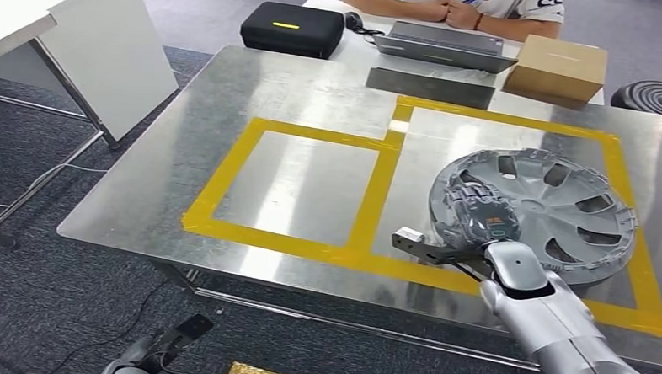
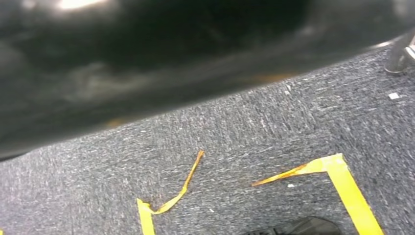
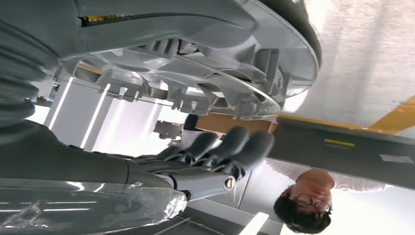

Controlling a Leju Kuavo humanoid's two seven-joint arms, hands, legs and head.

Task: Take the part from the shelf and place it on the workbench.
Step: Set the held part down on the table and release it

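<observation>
The part is a grey wheel cover (image 1: pixel 563 205), lying inner side up within the right yellow-taped square on the steel workbench (image 1: pixel 230 107). My right hand (image 1: pixel 476 212) is at its near-left rim, fingers over the top edge. In the right wrist view the dark fingers (image 3: pixel 230 147) stretch along the cover (image 3: pixel 195 54) with a small gap. The cover's hand-side edge looks slightly raised and its far edge meets the table. The thumb is hidden. My left arm (image 1: pixel 139 360) hangs low by the table's front.
A second yellow-taped square (image 1: pixel 294 185) lies left of the cover. At the back stand a black case (image 1: pixel 292 27), a laptop (image 1: pixel 443 44) and a cardboard box (image 1: pixel 559 69); a person (image 1: pixel 454 3) sits behind them. A white table (image 1: pixel 73 41) stands left.
</observation>
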